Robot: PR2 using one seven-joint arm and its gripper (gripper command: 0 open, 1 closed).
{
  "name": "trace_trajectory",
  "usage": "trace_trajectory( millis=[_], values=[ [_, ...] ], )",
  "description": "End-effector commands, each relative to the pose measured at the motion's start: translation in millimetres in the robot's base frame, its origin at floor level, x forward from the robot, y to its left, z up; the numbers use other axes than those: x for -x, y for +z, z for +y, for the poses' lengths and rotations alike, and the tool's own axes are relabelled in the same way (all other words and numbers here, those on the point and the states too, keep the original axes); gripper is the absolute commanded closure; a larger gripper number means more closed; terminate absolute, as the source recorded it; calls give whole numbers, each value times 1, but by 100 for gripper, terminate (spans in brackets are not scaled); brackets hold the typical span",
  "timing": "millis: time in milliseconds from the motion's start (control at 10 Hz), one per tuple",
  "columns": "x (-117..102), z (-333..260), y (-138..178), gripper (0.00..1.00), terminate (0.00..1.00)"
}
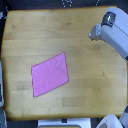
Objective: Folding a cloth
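Pink cloth (49, 74) is lying flat and unfolded on the wooden table (75, 30), left of centre, while the gripper (99, 29) is hovering well apart at upper right, its jaws' state unclear.

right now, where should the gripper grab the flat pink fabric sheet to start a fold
Probably the upper corner nearest the arm on the thin pink fabric sheet, coming from the exterior view's right. It lies flat and tilted on the wooden tabletop, so only a corner or edge can be pinched.
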Motion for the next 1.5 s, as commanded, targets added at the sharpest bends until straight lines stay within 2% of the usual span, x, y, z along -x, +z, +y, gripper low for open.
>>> trace_trajectory(
  millis=[0, 100, 400, 700, 1400],
  values=[
    [1, -1, 0, 0, 0],
    [1, -1, -4, 0, 0],
    [27, 40, -20, 0, 0],
    [70, 107, -48, 0, 0],
    [110, 199, -90, 0, 0]
  ],
)
